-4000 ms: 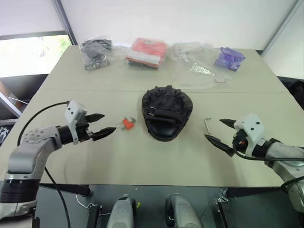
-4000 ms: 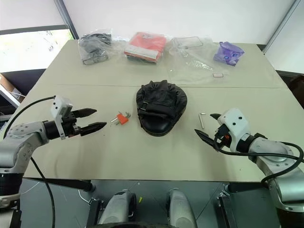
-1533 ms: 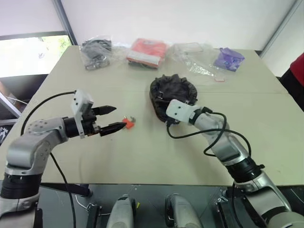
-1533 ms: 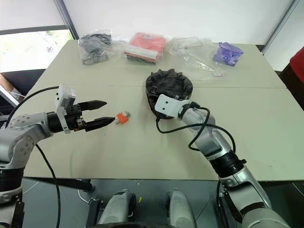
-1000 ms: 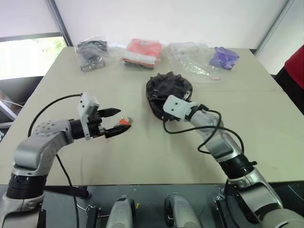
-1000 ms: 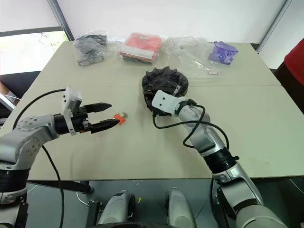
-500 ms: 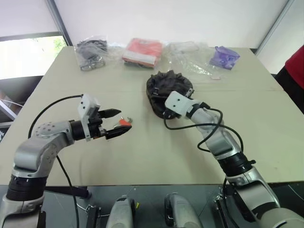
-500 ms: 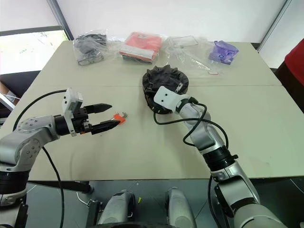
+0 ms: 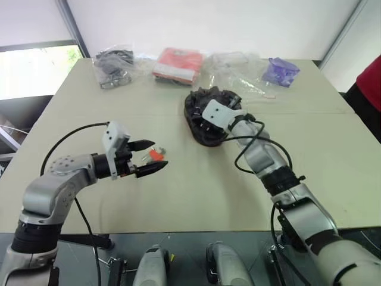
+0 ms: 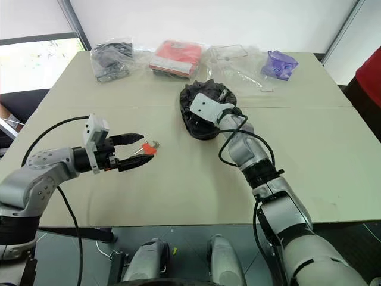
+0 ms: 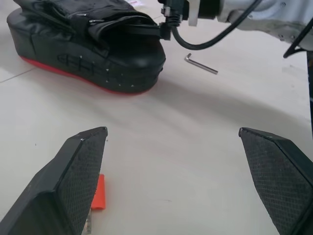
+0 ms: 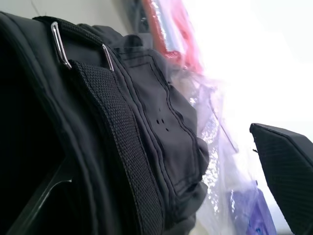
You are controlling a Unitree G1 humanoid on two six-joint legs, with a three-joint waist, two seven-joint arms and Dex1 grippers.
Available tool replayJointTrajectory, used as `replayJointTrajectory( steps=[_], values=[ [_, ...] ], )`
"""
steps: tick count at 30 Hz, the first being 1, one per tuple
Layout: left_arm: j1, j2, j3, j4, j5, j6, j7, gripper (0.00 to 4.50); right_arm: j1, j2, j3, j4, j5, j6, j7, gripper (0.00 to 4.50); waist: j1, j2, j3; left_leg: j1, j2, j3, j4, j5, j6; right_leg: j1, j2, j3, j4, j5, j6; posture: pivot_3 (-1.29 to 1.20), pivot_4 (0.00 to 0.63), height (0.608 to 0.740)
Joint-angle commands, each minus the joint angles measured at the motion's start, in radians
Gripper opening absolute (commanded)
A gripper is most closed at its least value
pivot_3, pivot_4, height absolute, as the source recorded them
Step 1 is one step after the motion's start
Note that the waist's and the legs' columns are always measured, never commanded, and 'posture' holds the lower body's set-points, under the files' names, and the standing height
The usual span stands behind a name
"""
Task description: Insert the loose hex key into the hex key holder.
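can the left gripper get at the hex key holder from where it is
Probably yes: the left gripper is open, and the hex key holder lies on bare table below its fingertips, with nothing between them.

Lighting is bright, even and diffuse. Strong daylight enters through the window at far left, which is overexposed. The table shows only soft, faint shadows. The head views are sharp, with straight edges bowing slightly toward the corners. In the right wrist view the background is blown out to white and the near black pad is soft.
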Motion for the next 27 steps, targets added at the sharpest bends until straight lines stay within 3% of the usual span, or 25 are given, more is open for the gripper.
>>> replayJointTrajectory(
  steps=[1, 6, 7, 11, 16, 22, 27],
  values=[
    [0.003, -0.001, 0.012, -0.038, 0.0, -0.021, 0.006, 4.5, 0.007, 0.003, 0.034, 0.049, -0.012, -0.009, 0.051, 3.04, 0.001, 0.0, 0.0, 0.0, 0.0, 0.0, 0.0, 0.0, 0.0, 0.0, 0.0, 0.0, 0.0, 0.0, 0.0, 0.0, 0.15, 0.739],
    [0.011, 0.003, 0.016, -0.033, 0.003, -0.026, 0.009, 4.5, 0.019, -0.01, 0.037, 0.016, -0.022, -0.028, 0.059, 0.28, 0.0, 0.0, 0.0, 0.0, 0.0, 0.0, 0.0, 0.0, 0.0, 0.0, 0.0, 0.0, 0.0, 0.0, 0.0, 0.0, 0.15, 0.739],
    [0.013, 0.003, 0.016, -0.033, 0.003, -0.027, 0.009, 4.5, 0.025, -0.014, 0.034, 0.003, -0.024, -0.027, 0.059, 0.07, 0.001, 0.0, 0.0, 0.0, 0.0, 0.0, 0.0, 0.0, 0.0, 0.0, 0.0, 0.0, 0.0, 0.0, 0.0, 0.0, 0.15, 0.739],
    [0.01, 0.001, 0.016, -0.028, 0.003, -0.03, 0.007, 4.5, 0.038, -0.042, -0.009, -0.061, -0.049, -0.016, -0.025, 0.07, 0.004, 0.0, 0.0, 0.0, 0.0, 0.0, 0.0, 0.0, 0.0, 0.0, 0.0, 0.0, 0.0, 0.0, 0.0, 0.0, 0.15, 0.739],
    [-0.037, 0.003, 0.037, 0.014, -0.016, -0.03, -0.011, 4.5, 0.136, -0.141, -0.155, -0.255, -0.089, 0.097, -0.149, 0.07, 0.019, 0.001, 0.001, -0.003, -0.001, 0.0, 0.0, 0.0, 0.0, -0.002, -0.001, 0.0, 0.0, 0.0, 0.0, 0.0, 0.15, 0.739],
    [-0.104, 0.003, 0.019, 0.077, -0.004, -0.036, -0.051, 4.5, 0.316, -0.288, -0.315, -0.517, -0.144, 0.229, -0.143, 0.07, 0.023, 0.001, 0.001, -0.003, -0.001, 0.003, -0.002, 0.0, 0.0, -0.003, -0.001, 0.002, -0.003, -0.001, 0.001, 0.0, 0.15, 0.739],
    [-0.134, -0.024, -0.015, 0.112, 0.014, -0.051, -0.071, 4.5, 0.377, -0.35, -0.353, -0.563, -0.166, 0.283, -0.117, 0.07, -0.004, 0.001, 0.001, 0.0, -0.001, 0.005, -0.002, 0.0, 0.0, -0.003, 0.0, 0.005, -0.001, 0.0, 0.001, 0.0, 0.15, 0.739]
  ],
)
